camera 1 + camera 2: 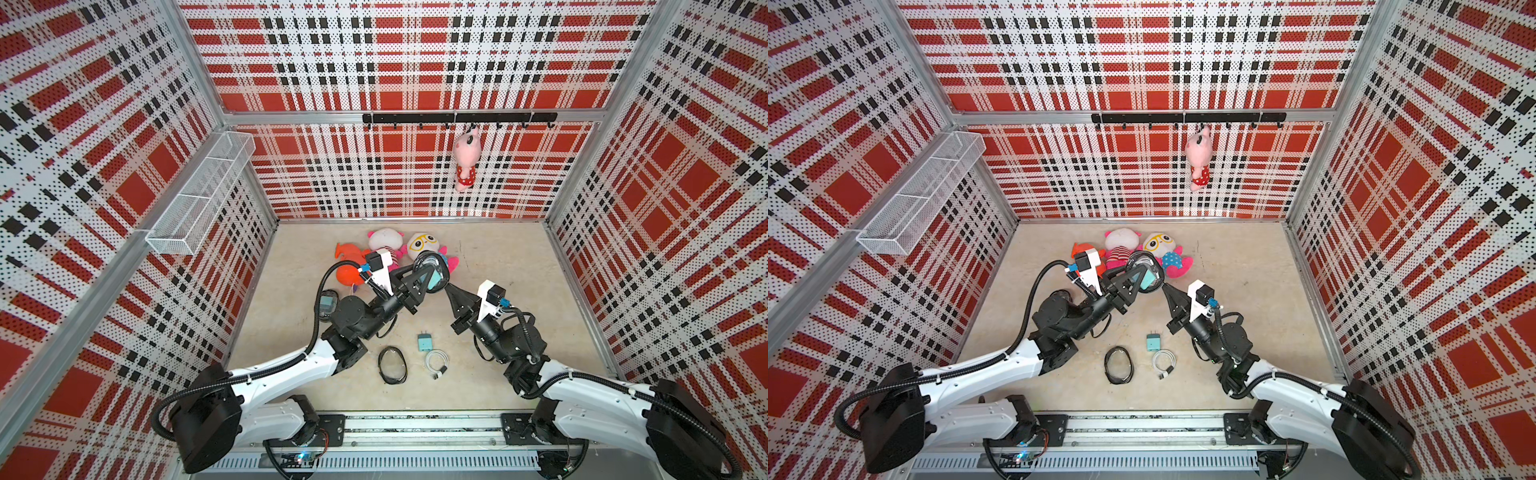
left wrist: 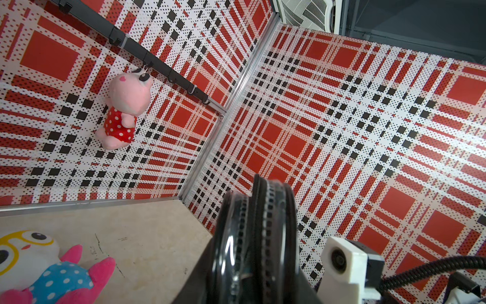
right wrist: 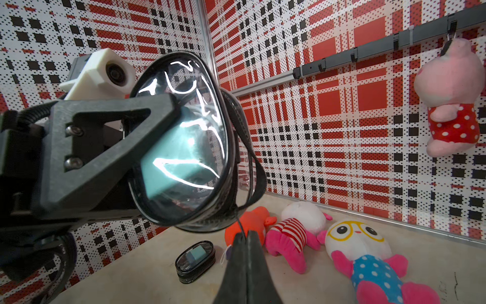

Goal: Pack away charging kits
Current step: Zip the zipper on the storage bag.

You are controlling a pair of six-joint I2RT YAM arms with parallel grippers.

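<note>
by plush toys | left jaws clamp zip case holding teal adapter | right jaws pinched closed beside it

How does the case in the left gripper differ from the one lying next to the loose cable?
The held case is up off the table, clamped in the left gripper; the front case lies flat on the table. The held case shows a teal adapter inside; the front case looks empty. Both are black-rimmed ovals with clear sides.

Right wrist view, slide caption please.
Left gripper jaws clamp a clear zip case holding a teal adapter; right gripper jaws shut alongside.
</note>
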